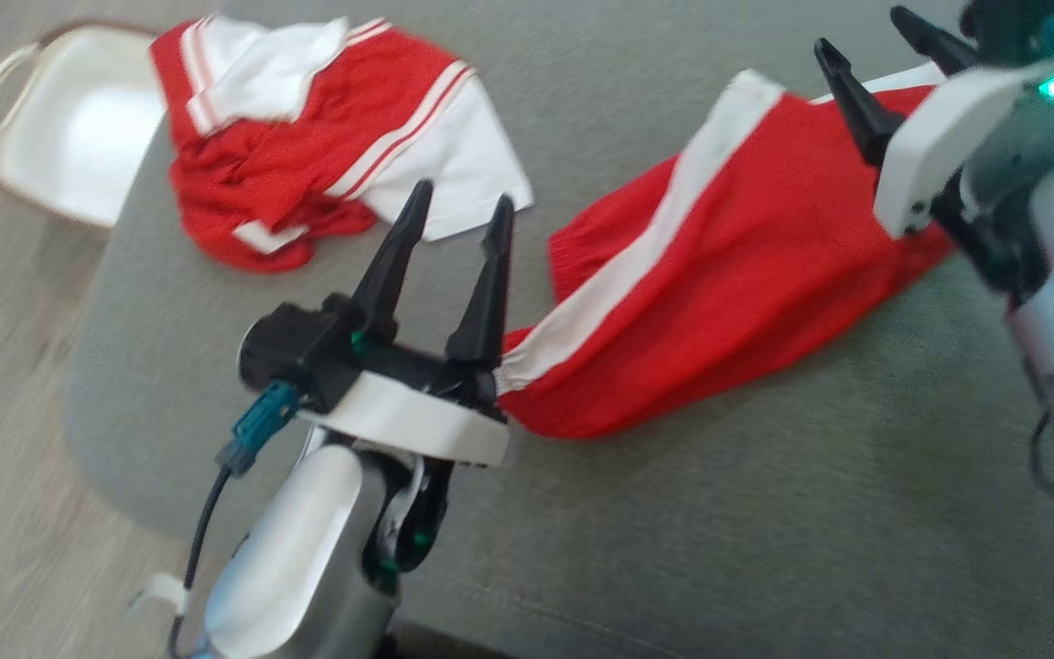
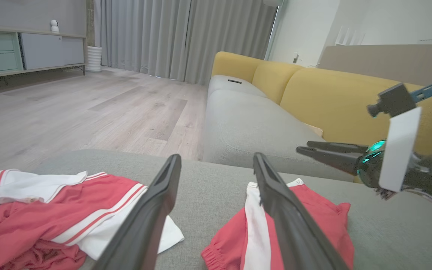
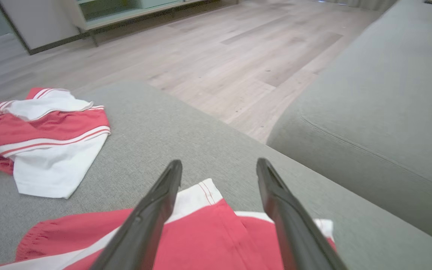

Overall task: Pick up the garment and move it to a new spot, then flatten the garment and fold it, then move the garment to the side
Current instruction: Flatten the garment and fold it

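The garment, a pair of red shorts (image 1: 747,256) with a white side stripe, lies spread on the grey cushion (image 1: 765,513). My left gripper (image 1: 461,206) hovers open by the waistband end, fingers apart and empty; the left wrist view has the shorts (image 2: 330,228) just under its right finger. My right gripper (image 1: 861,32) stands open over the shorts' far leg end, holding nothing. In the right wrist view the gripper (image 3: 219,162) hangs above the white hem of the shorts (image 3: 208,232). From the left wrist view the right gripper (image 2: 304,147) comes in from the right, open.
A crumpled red and white shirt (image 1: 307,146) lies on the cushion's far left corner. A white basket (image 1: 79,119) stands on the wooden floor beyond it. A yellow sofa (image 2: 332,93) with a grey seat (image 2: 246,123) runs alongside the cushion.
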Controlling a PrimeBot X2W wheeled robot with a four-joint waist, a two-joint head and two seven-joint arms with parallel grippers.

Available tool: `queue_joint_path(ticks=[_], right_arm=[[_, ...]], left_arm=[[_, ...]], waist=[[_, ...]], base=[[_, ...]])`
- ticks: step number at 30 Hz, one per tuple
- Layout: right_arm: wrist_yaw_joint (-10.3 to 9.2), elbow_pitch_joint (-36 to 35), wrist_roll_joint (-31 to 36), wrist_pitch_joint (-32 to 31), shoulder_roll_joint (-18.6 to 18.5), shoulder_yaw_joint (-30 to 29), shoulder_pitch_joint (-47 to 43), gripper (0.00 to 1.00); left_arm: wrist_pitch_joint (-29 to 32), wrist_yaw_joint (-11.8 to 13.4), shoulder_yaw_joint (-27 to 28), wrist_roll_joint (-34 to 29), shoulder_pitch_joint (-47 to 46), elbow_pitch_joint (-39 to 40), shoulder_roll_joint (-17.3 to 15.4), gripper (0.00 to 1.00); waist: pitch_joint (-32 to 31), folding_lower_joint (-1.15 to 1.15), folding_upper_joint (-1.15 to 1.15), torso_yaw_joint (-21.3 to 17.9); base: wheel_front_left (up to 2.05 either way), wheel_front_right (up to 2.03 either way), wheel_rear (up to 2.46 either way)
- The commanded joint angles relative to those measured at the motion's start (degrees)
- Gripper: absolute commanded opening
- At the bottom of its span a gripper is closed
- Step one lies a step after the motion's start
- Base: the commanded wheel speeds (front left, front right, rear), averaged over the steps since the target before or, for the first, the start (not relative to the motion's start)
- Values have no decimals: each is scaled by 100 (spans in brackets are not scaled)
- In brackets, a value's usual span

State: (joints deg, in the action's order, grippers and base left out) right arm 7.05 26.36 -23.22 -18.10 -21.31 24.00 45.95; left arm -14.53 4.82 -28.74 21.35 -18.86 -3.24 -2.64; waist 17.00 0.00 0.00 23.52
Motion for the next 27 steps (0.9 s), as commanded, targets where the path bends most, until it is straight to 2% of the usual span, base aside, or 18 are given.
queue_joint_path(ticks=[1,7,13,27], right_arm=[[44,-77,-140,-81,-95,238,245,100],[44,609,-764,-408,-674,1463,1141,100],[44,1143,-1127,-531,-991,2436,1727,100],[44,1687,-2007,-458,-1159,3759,2285,100]], left_arm=[[-47,47,120,55,-242,236,-25,100],[-47,206,-207,310,-540,358,-24,100],[-47,336,-376,484,-679,440,-24,100],[-47,427,-447,575,-700,475,-24,100]], waist=[[396,0,0,418],[693,0,0,743],[892,0,0,913],[1028,0,0,949]], base=[[0,0,0],[0,0,0],[0,0,0],[0,0,0]])
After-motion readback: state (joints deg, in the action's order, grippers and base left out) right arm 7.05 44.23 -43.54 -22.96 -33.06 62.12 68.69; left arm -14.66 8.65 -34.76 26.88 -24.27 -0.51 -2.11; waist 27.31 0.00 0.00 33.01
